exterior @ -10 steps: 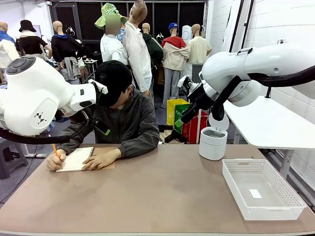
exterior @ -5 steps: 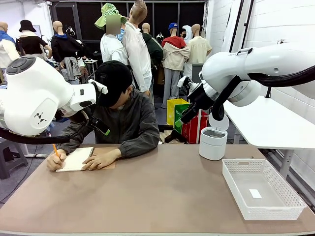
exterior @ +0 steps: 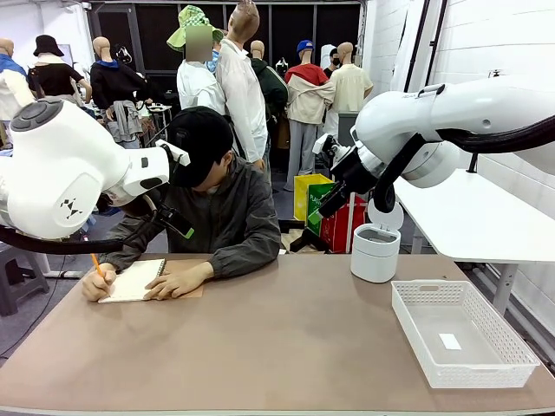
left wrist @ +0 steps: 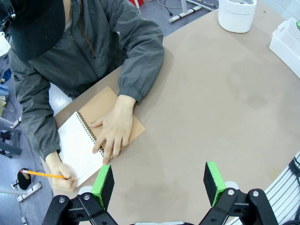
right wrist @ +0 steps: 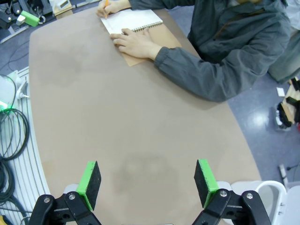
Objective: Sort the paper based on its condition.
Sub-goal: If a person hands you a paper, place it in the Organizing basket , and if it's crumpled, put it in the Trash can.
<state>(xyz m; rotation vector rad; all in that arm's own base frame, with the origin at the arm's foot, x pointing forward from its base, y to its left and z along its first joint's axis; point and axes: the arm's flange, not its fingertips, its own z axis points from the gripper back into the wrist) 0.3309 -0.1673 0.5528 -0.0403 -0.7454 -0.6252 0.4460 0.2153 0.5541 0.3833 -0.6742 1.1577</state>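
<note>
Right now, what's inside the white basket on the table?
Inside the white basket lies one small white slip on its floor, and no loose sheets. The near wall's mesh partly hides the floor strip behind it.

White paper (left wrist: 77, 145), a flat page bound in an open spiral notebook (left wrist: 123, 123), lies just beyond the left tool (left wrist: 159, 180), partly under a person's hand (left wrist: 112, 133).

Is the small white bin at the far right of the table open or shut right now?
Open. The white bin has its round lid tipped up behind it, and the front view shows the dark opening at its top.
</note>
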